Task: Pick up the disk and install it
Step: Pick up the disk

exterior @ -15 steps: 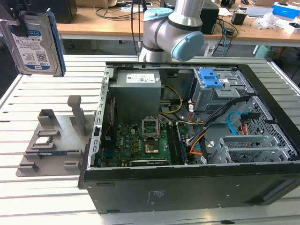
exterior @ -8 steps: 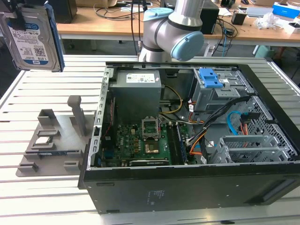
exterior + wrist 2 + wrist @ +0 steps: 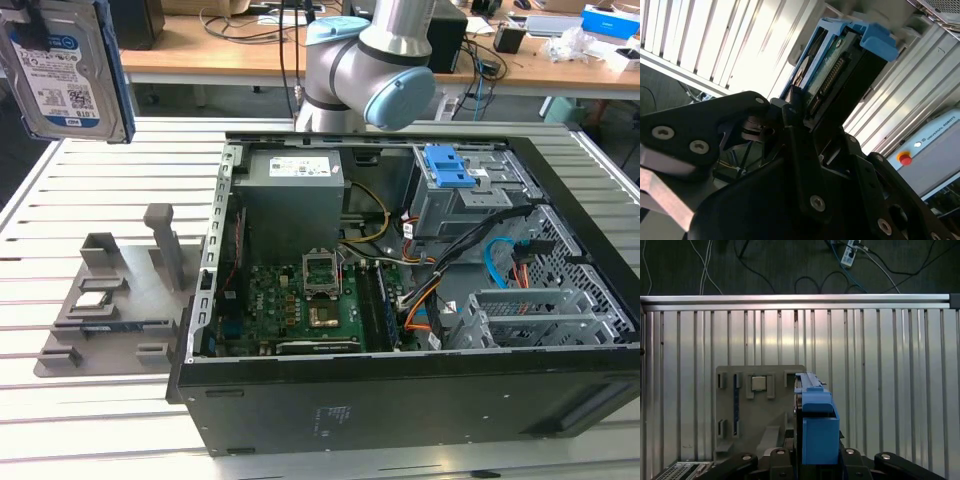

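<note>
The disk, a silver hard drive with a white-and-blue label in a blue bracket, hangs high above the table at the exterior view's left, well off the surface. My gripper is shut on it. In the first wrist view the disk shows edge-on, with black fingers pressing it from both sides. In the second wrist view the disk juts out from between the dark fingers, connector edge showing.
An open computer case fills the exterior view's right; inside is a grey metal cage with a blue latch. A grey fixture with a small square chip lies on the slatted table below the disk, also seen as the fixture.
</note>
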Controlling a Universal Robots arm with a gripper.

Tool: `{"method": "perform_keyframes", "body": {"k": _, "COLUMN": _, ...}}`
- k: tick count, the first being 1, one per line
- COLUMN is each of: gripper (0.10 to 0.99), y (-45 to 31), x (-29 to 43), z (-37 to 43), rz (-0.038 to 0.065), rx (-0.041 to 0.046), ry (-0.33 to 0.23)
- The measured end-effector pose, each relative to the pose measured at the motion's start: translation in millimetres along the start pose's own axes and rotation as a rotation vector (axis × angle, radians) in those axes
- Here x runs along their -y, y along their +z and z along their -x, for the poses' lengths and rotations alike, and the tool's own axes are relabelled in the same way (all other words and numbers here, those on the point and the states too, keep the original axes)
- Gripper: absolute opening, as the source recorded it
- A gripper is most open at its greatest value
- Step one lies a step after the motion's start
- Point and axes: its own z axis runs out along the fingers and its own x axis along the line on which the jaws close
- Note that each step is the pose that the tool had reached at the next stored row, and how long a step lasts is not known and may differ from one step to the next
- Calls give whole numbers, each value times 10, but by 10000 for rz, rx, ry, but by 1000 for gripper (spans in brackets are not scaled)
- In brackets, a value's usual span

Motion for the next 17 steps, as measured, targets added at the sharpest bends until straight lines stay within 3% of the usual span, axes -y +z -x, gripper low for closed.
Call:
{"method": "perform_keyframes", "body": {"k": 6, "gripper": 365, "y": -113, "x": -5, "z": 9, "rz": 1, "rx": -1, "ry": 0}}
{"method": "perform_keyframes", "body": {"k": 8, "gripper": 365, "y": -211, "x": -10, "z": 20, "rz": 1, "rx": 0, "ry": 0}}
{"method": "perform_keyframes", "body": {"k": 17, "gripper": 365, "y": -469, "x": -21, "z": 48, "rz": 1, "rx": -1, "ry": 0}}
